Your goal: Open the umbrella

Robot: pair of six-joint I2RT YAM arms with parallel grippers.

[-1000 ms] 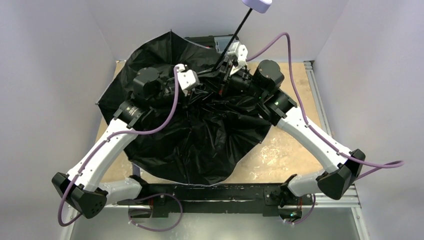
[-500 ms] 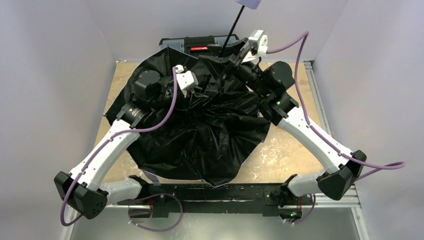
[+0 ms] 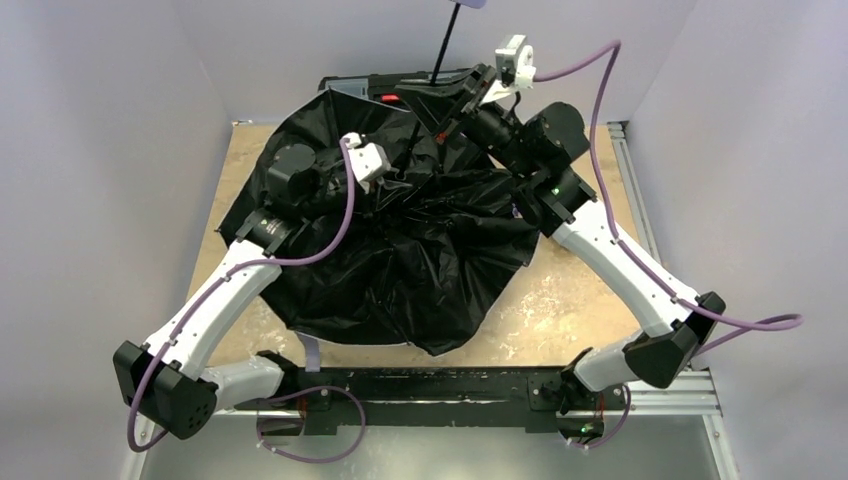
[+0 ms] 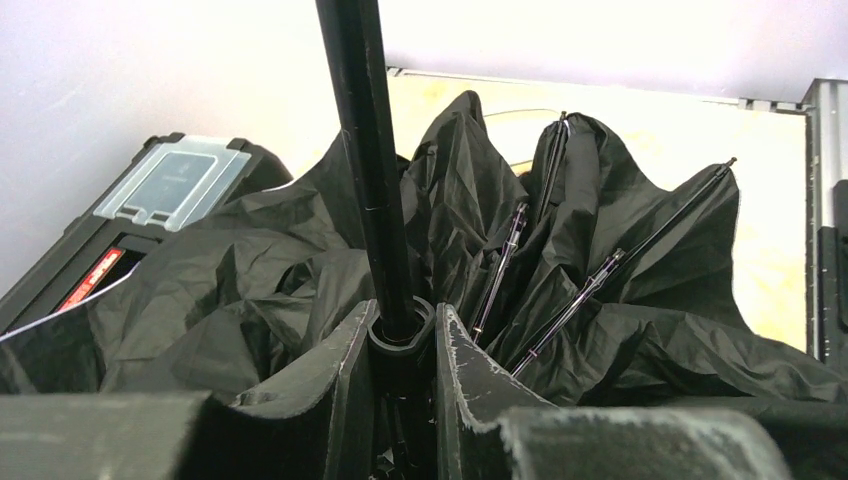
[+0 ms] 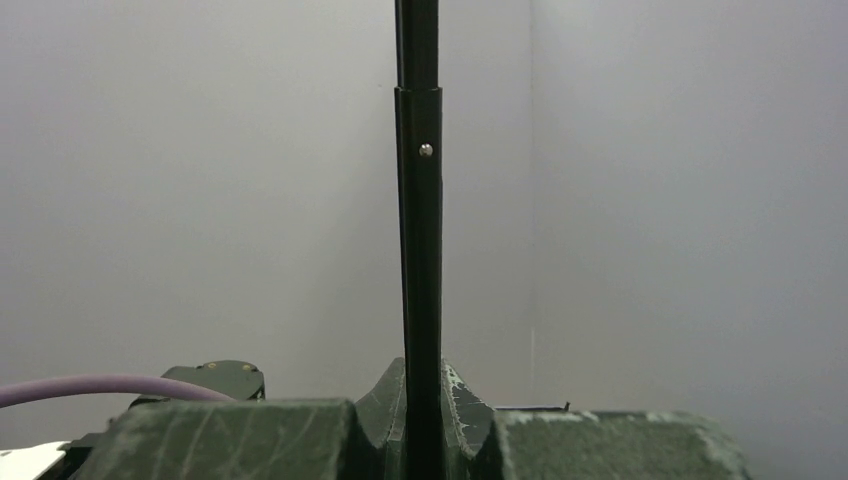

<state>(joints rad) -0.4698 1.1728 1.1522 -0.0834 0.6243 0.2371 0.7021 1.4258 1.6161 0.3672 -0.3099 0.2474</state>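
Inspection of the umbrella (image 3: pixel 400 260): it lies canopy-down across the table (image 3: pixel 572 300) with the black lining facing up and the fabric slack and crumpled. The shaft (image 3: pixel 441 50) slants up toward the back wall, and the handle (image 3: pixel 470 4) is at the top edge of the overhead view.

Your left gripper (image 4: pixel 405 345) is clenched around the runner collar (image 4: pixel 398 332), at the point where the folded ribs (image 4: pixel 575 300) gather. Your right gripper (image 5: pixel 422 390) is clamped on the shaft higher up, with a finger tight on either side.

I judge this split hold is meant to brace the shaft with one arm while the other drives the collar along it. The ribs are not yet spread, so I take the canopy as unlocked.

Note that the toolbox (image 4: pixel 170 185) sits close behind the far canopy edge. A rib may catch on it.
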